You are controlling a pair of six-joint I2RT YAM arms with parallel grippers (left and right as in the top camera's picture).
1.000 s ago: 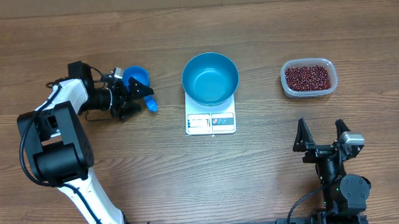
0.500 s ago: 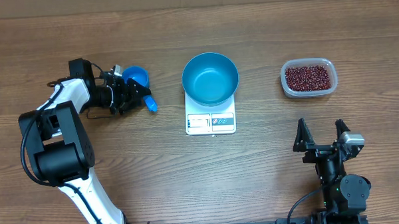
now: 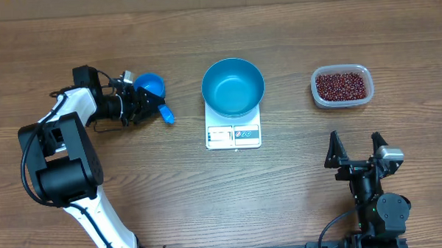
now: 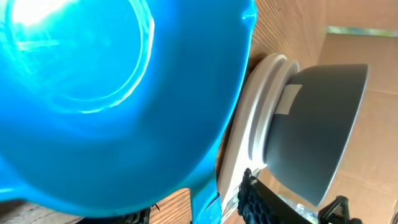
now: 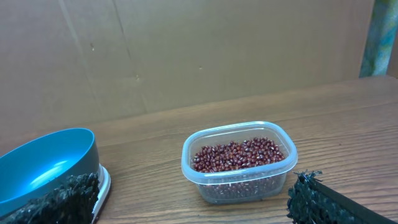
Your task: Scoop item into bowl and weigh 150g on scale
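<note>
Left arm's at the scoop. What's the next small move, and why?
Probably close the left gripper firmly on the blue scoop before any lift. It sits right at the scoop's handle, but a firm grip isn't evident. The blue bowl on the scale is empty, and the beans are all in the clear tub.

This is a robotics lab bench rather than a real kitchen — a bare wood-grain table [image 3: 150, 207] is backed by plain cardboard sheets [image 5: 186, 50]. A white-and-black robot arm [image 3: 66, 155] and a black robot arm [image 3: 379, 207] stand at its near edge with cables showing. The only kitchenware, a scoop, a scale [image 3: 233, 136], a bowl [image 3: 232, 87] and a clear tub [image 3: 314, 89] of beans [image 3: 341, 85], sits in a tidy row.
</note>
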